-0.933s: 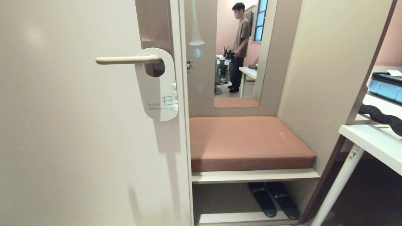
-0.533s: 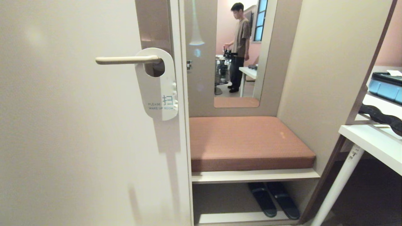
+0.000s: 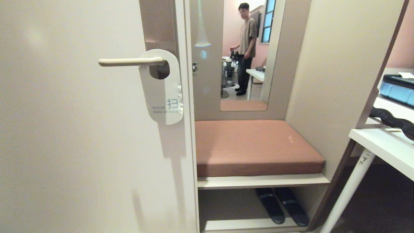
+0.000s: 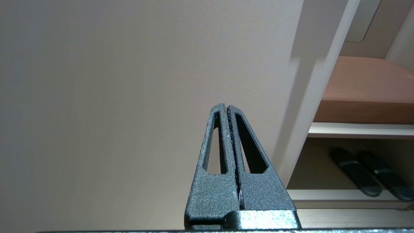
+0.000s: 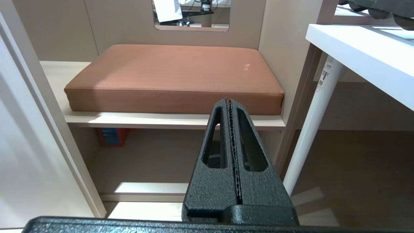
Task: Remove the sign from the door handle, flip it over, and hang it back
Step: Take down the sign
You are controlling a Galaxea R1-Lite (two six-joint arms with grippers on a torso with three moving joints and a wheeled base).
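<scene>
The slim cream-coloured lever door handle (image 3: pixel 131 61) juts level from its tall brownish metal plate (image 3: pixel 158 29) on the pale door (image 3: pixel 71 145) — it alone carries the flat white rounded sign (image 3: pixel 163 94), threaded through the sign's round hole. The sign hangs flat against the door's edge, its white face outward — "PLEASE MAKE UP ROOM" printed low.

The sign (image 3: pixel 163 94) hides the door handle (image 3: pixel 129 61) elbow (its rear face unseen); the blue case (image 3: pixel 398 87) is cut off.
</scene>
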